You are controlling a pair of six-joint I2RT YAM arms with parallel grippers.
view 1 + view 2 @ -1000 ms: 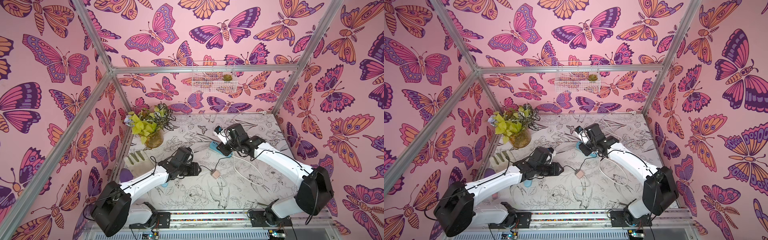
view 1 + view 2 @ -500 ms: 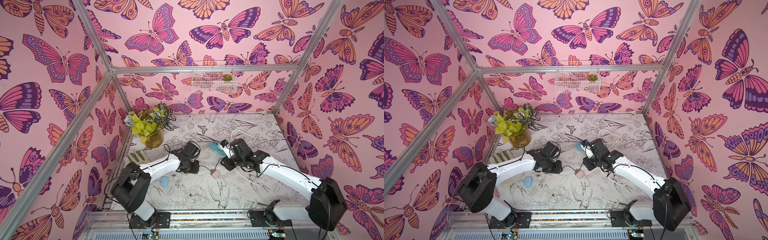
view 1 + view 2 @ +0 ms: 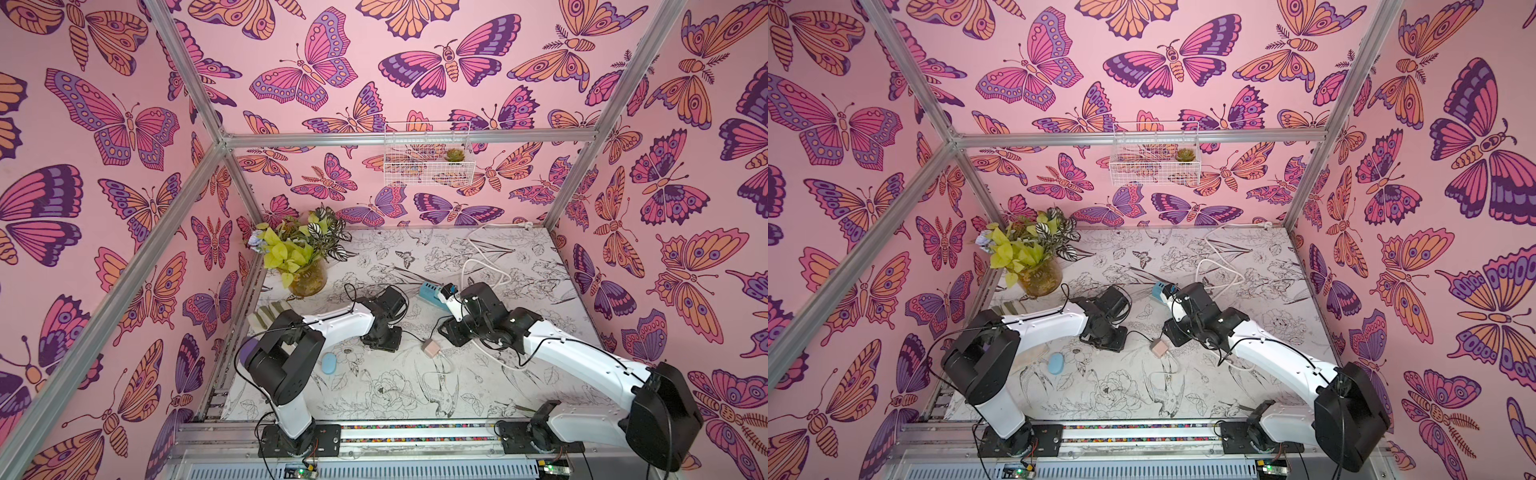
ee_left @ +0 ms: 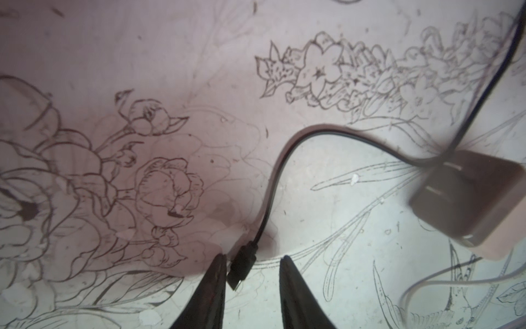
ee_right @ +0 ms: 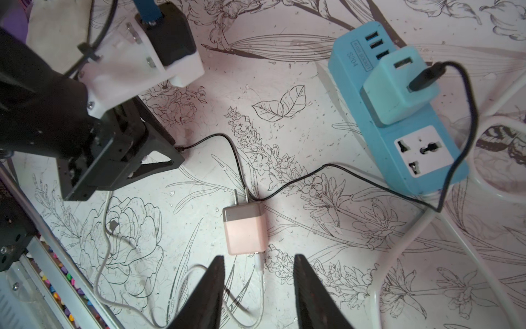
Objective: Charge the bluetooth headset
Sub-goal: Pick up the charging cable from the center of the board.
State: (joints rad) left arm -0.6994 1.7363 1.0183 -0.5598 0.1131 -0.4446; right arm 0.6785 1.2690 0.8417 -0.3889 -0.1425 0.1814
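Observation:
The bluetooth headset (image 3: pixel 328 363) (image 3: pixel 1054 363) is a small light-blue oval case lying on the table, left of both grippers and untouched. My left gripper (image 4: pixel 254 257) (image 3: pixel 380 338) points down at the table, open, straddling the small black plug (image 4: pixel 242 265) of a black cable; the plug rests against one finger. That cable (image 5: pixel 466 136) runs to a teal adapter (image 5: pixel 398 85) plugged into the blue power strip (image 5: pixel 421 159) (image 3: pixel 430 293). My right gripper (image 5: pixel 259 257) (image 3: pixel 453 332) hangs open over the white lead of a pink adapter (image 5: pixel 246 230) (image 3: pixel 431 348).
A glass vase of leaves (image 3: pixel 305 278) stands at the back left. Thick white cable loops (image 3: pixel 486 266) lie at the back right and pass under my right arm. A wire basket (image 3: pixel 428 160) hangs on the back wall. Green blocks (image 3: pixel 270 316) sit at the left edge.
My left arm has folded in over the black plug and its jaws have narrowed. My right gripper has come forward from the power strip to the pink adapter.

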